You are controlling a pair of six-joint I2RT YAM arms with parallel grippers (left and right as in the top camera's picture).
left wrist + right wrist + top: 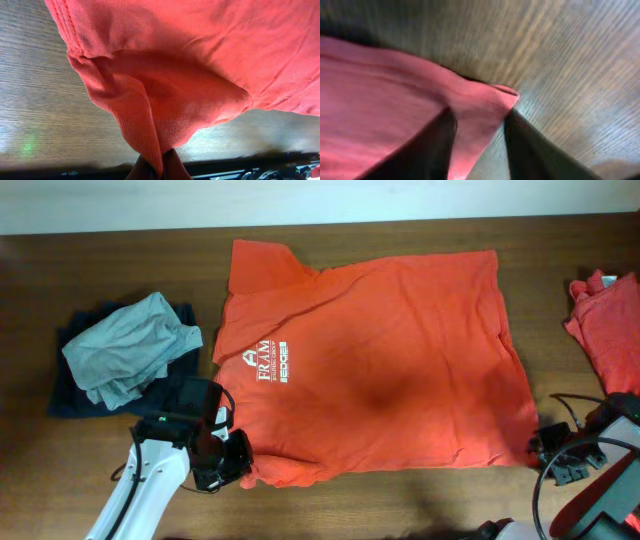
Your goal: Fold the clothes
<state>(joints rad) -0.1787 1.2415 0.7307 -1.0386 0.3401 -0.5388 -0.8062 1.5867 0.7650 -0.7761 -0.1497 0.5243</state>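
Dark fingers (427,147) of the right gripper (480,117) straddle the near right corner of a red-orange T-shirt (380,370), with cloth lying between them. The blurred wrist view does not settle whether they are clamped on it. At the opposite near corner, the left gripper (225,460) is clenched on a fold of the same shirt, and the fabric bunches into a ridge that runs down into its closed tips.

Both arms reach in from the front edge of the wooden table (100,260). The left is white and angled up from the lower left; the right sits low at the lower right. The shirt lies spread flat across the table's middle, its white logo (265,362) facing up near its left side.

Left of it, a grey garment (130,350) sits crumpled on a dark blue garment (70,395), near the left arm. A second T-shirt (605,325), also red-orange, lies bunched at the table's right edge, apart from the spread one.
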